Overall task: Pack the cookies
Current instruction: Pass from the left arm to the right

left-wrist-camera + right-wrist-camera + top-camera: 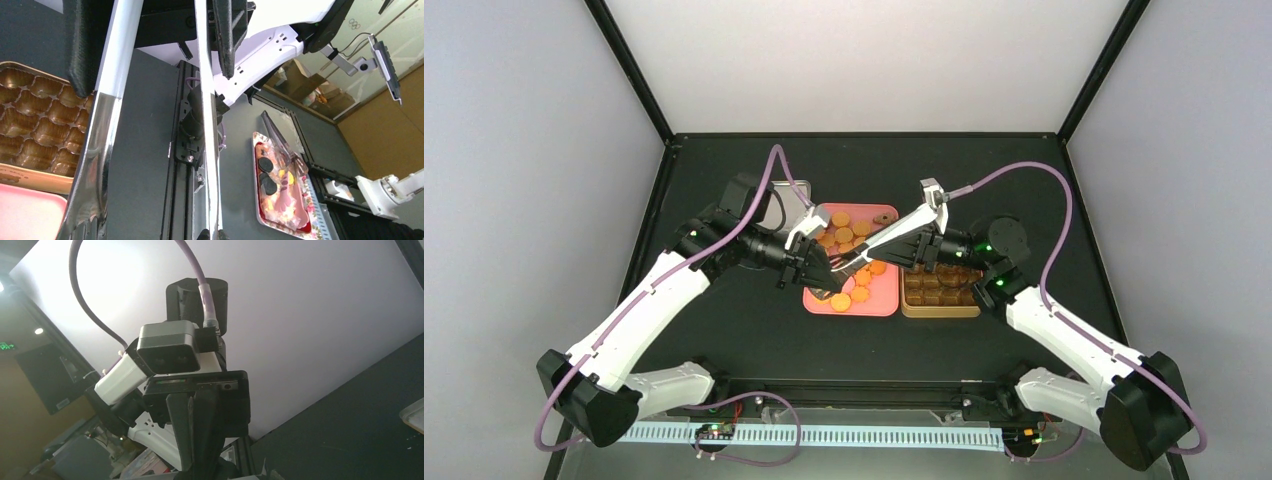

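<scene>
Broadly, we saw the black desk (724, 330) filling the enclosure. Both white arms reached inward from its near edge, and their wrists met over the middle. Next in size came the pink tray (879, 302), lying flat at the centre of the desk. Just beside it on the right stood the gold tin (940, 313) with its brown compartment cups.

A pair of silver tongs (884, 238) slanted across the tray's right half, running from the right wrist down towards the left one. Their tips were over the middle of the tray, and in the left wrist view their two blades stood spread apart.

The left tool (816, 268) hung over the left part of the tray. From the left wrist view we saw its fingers pressed tight together on one thin blade of the tongs. The right tool (911, 242) sat further up the tongs, about where tray and tin met. Its black fingers (82, 50) stood apart, one outside each blade. We could not tell whether they pressed the metal or only flanked it.

The cookies (847, 235) lay on the pink tray. Most were orange rounds bunched in its far half, with a few more near the front left corner. One darker brown cookie (882, 217) lay by the far right corner.
</scene>
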